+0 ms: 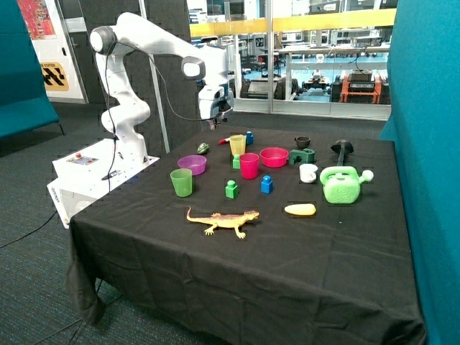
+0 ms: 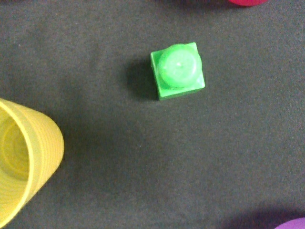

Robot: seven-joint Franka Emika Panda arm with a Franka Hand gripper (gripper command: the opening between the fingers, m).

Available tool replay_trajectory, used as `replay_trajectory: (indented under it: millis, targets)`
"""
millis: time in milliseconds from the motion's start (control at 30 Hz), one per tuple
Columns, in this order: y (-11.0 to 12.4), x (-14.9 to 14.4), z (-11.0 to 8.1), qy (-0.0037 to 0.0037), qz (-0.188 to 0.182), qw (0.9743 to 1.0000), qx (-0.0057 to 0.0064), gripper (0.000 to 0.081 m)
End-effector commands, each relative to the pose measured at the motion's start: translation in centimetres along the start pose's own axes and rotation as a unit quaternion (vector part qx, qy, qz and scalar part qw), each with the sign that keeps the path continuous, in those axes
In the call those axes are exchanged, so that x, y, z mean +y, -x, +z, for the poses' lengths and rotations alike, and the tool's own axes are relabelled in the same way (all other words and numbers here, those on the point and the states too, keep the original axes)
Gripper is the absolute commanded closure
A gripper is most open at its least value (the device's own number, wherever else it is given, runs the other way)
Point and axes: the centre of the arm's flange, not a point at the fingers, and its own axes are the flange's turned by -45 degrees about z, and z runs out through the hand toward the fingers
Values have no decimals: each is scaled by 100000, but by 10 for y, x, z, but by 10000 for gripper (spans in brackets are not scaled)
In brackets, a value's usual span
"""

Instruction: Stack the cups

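Note:
Three cups stand apart and upright on the black tablecloth. The yellow cup point(image 1: 237, 145) is towards the back, and the wrist view shows its side and rim point(image 2: 24, 162). The magenta-pink cup point(image 1: 249, 165) stands just in front of it; a magenta edge point(image 2: 245, 1) in the wrist view is probably this cup. The green cup point(image 1: 181, 182) stands nearer the front, beside the purple bowl point(image 1: 192, 164). My gripper point(image 1: 213, 123) hangs in the air above a small green block, beside the yellow cup and clear of all three cups. It holds nothing that I can see.
A small green block point(image 2: 177, 70) point(image 1: 236, 162) sits between the yellow and magenta cups. Also on the table are a pink bowl point(image 1: 274, 157), green and blue blocks point(image 1: 231, 189), a toy lizard point(image 1: 223, 220), a white mug point(image 1: 308, 172), a black cup point(image 1: 302, 142) and a green watering can point(image 1: 343, 185).

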Motion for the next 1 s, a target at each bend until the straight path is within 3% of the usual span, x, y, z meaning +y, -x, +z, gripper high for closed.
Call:
replay_trajectory:
  millis: [0, 67, 100, 133, 167, 233, 533, 600, 967]
  targets:
    - [1, 2, 1, 77, -14641, 98922, -44, 0]
    - [0, 0, 0, 77, -14864, 98889, -45, 0]
    - [0, -1, 0, 77, -14924, 98880, -45, 112]
    - [-1, -2, 0, 77, -14967, 98874, -45, 324]
    - [-1, -3, 0, 77, -15013, 98867, -45, 430]
    - [-1, -3, 0, 77, -15027, 98864, -45, 511]
    - [-5, 1, 4, 77, -14259, 98978, -44, 547]
    - [-11, 5, 8, 78, -12990, 99153, -43, 549]
    - [-38, 22, 16, 79, -10253, 99473, -41, 553]
